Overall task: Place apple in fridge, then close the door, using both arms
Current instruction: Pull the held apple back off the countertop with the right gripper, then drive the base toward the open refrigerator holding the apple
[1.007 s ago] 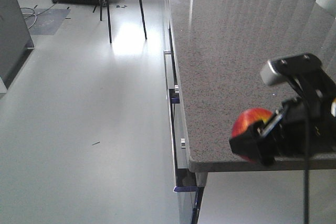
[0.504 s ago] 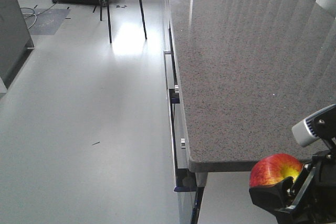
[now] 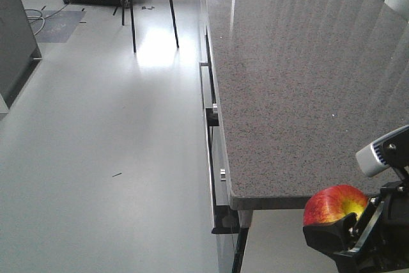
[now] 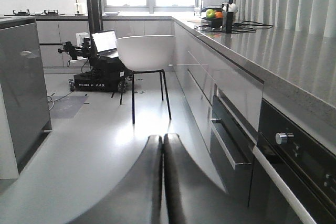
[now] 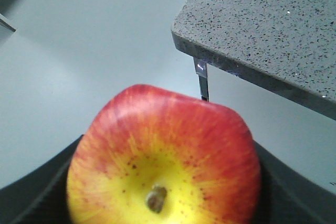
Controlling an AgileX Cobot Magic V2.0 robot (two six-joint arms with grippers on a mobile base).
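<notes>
The apple (image 3: 333,204), red with a yellow patch round its stem, sits in my right gripper (image 3: 348,229) at the bottom right of the front view, just below and in front of the granite countertop's near corner (image 3: 255,199). In the right wrist view the apple (image 5: 164,161) fills the frame between the black fingers (image 5: 31,198), stem end toward the camera. My left gripper (image 4: 162,141) is shut with nothing in it, hovering above the pale floor. It does not show in the front view. The fridge and its door are out of view.
A long granite counter (image 3: 294,62) with drawers and handles (image 3: 213,119) runs along the right, with an oven (image 4: 299,161) in its front. A white chair (image 4: 145,51), a black mobile unit with a laptop (image 4: 100,72) and a grey cabinet (image 3: 14,30) stand further off.
My right gripper has carried the apple down and to the right, from over the countertop edge to below its corner. It has barely moved in the last half second.
</notes>
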